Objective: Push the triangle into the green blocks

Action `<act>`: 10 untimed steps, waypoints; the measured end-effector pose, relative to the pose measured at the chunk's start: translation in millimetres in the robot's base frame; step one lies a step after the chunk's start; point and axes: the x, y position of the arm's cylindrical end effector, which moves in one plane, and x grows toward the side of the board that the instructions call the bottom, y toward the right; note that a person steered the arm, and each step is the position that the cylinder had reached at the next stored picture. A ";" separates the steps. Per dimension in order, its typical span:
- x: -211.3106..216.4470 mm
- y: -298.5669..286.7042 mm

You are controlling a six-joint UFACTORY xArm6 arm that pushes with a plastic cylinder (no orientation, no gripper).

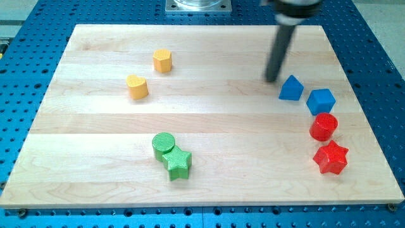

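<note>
Nearest, the green star (176, 162) and green cylinder (163, 145) sit touching at the table (88, 183) front, while the blue triangle (291, 88) waits well apart at the view's right, my tip (272, 79) just beside its upper left, no jaws fitted, so nearly all pushing remains.

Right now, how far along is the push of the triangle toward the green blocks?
Done: the green cylinder and green star sit touching. In hand: my tip is just left of and above the blue triangle, which lies beside the blue cube. Left: push the triangle across the board to the greens.
</note>
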 end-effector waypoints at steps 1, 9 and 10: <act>-29.0 36.0; 91.3 -93.9; 157.7 -121.8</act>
